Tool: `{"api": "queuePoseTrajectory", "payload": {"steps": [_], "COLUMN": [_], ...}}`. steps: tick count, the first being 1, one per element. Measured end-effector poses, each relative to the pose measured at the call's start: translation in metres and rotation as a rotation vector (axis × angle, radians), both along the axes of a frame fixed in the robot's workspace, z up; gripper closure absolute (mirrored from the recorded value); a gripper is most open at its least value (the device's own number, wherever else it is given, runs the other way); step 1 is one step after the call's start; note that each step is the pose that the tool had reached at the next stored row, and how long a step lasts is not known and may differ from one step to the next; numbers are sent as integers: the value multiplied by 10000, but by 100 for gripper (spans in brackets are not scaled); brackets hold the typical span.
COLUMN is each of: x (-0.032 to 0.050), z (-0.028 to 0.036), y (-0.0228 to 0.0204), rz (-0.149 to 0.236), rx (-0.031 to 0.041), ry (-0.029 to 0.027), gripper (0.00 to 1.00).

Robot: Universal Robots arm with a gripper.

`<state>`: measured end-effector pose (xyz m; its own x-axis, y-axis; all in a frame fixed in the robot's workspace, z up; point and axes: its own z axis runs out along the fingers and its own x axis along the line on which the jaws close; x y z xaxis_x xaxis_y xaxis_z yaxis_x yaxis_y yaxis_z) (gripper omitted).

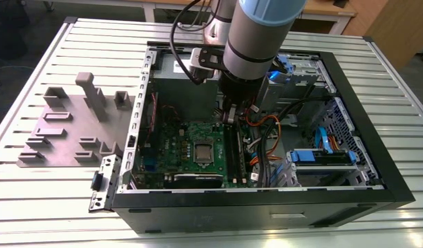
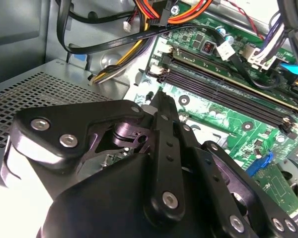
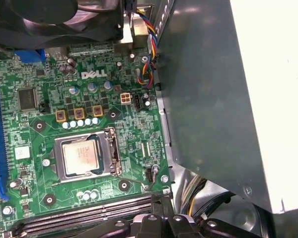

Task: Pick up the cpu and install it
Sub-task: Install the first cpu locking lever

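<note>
The cpu (image 3: 80, 156) lies flat in the socket on the green motherboard (image 3: 35, 99), with the silver socket frame (image 3: 112, 151) around its edges. In the exterior view the cpu (image 1: 203, 151) shows as a pale square in the middle of the board, inside the open computer case (image 1: 266, 206). My gripper (image 1: 229, 119) hangs inside the case above the board, off to the side of the socket and apart from the cpu. In both wrist views the gripper (image 2: 159, 97) (image 3: 161, 219) looks shut, with nothing between its fingers.
Black memory slots (image 3: 89, 213) run between the socket and my gripper. A grey power supply box (image 3: 228, 99) and loose cables (image 2: 139, 34) crowd one side, and a black fan (image 3: 54, 20) sits beyond the socket. Grey holder blocks (image 1: 73, 129) stand on the table at the exterior view's left.
</note>
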<state>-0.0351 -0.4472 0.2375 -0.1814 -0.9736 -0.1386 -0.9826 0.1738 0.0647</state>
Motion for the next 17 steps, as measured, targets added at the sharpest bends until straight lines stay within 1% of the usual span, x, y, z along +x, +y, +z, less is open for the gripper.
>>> {"api": "queuePoseTrajectory", "payload": {"steps": [7, 9, 10, 13, 14, 15, 17], "x": [-51, -58, -59, -61, -61, -62, -65], "z": [-18, -23, -26, -28, -30, -30, -30], "y": [0, 0, 0, -2, -1, -2, -3], "rz": [0, 0, 3, 4, 4, 5, 5], "rx": [129, 154, 154, 145, 132, 99, -11], "ry": [0, 0, 0, 2, 0, 0, 0], "gripper": [89, 89, 89, 89, 89, 89, 89]}}
